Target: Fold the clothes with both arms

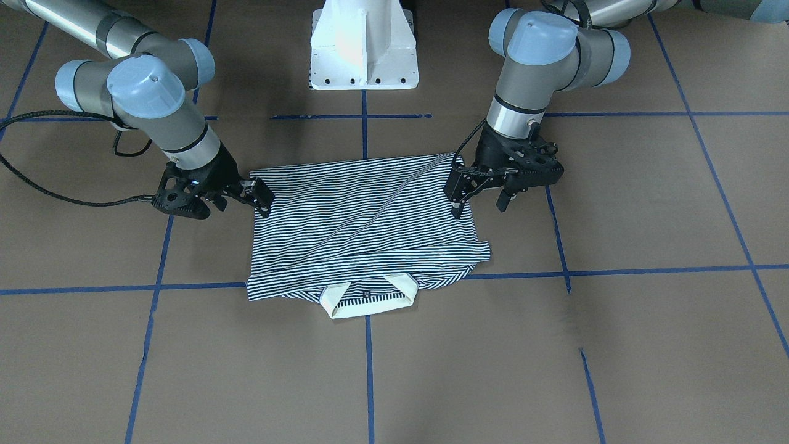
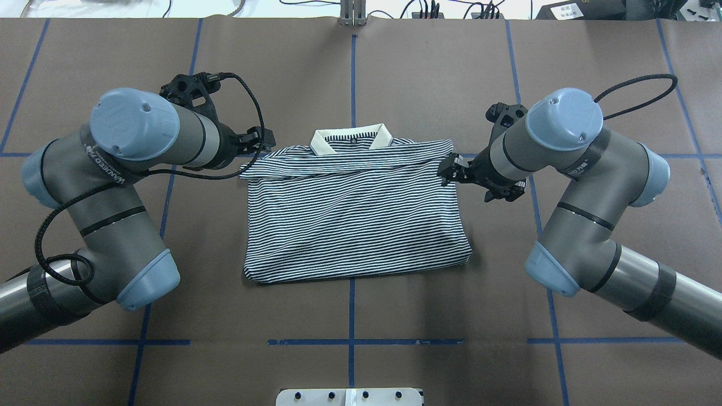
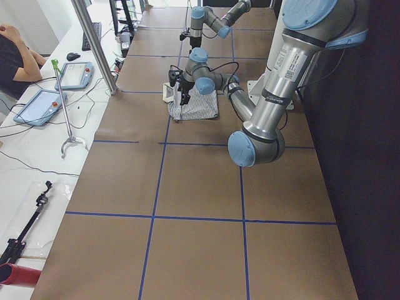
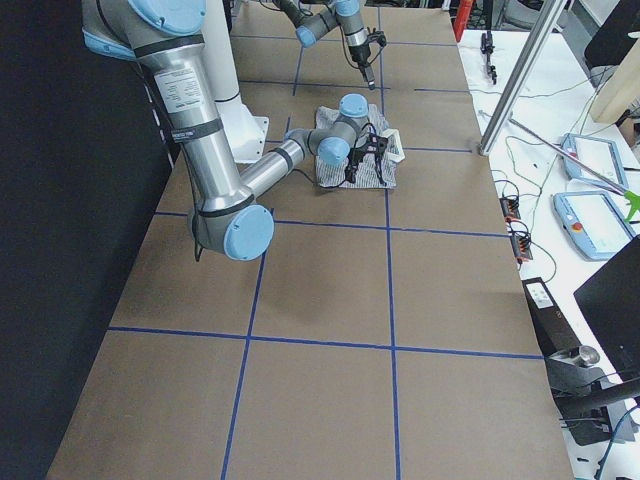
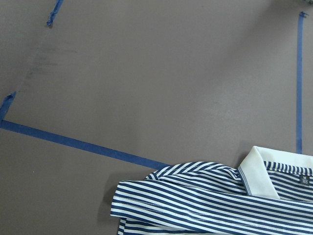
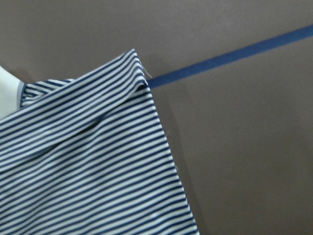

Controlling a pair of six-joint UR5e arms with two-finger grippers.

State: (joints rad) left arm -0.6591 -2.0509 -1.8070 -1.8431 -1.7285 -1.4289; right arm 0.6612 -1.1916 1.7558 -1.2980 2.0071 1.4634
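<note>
The fingers (image 1: pixel 457 196) of your left gripper (image 1: pixel 478 211) stand spread apart and hold nothing. They hang just beside the polo shirt (image 2: pixel 355 220) at its left side edge. One finger overlaps that edge in the front view, and you cannot tell whether it touches the cloth. Your right gripper (image 1: pixel 243 211) mirrors it at the shirt's right side edge, fingers likewise parted and empty.

The shirt lies folded flat on the brown table (image 2: pixel 451 67), a striped rectangle with its cream collar (image 2: pixel 351 138) on the side away from the robot. A blue tape line (image 2: pixel 352 73) runs under the shirt's middle. The white pedestal base (image 1: pixel 363 43) stands off the shirt's folded hem side, well apart.

A black cable (image 2: pixel 256 107) on your left arm (image 2: pixel 107 186) loops in the air close to the shirt's left shoulder corner. In the overhead view the wrist of your right arm (image 2: pixel 586 186) hides much of its own fingers.

Far past the shirt's collar side, a white bench (image 3: pixel 37 144) carries two tablets (image 3: pixel 76 74), with a person's arm (image 3: pixel 19 59) above them.
</note>
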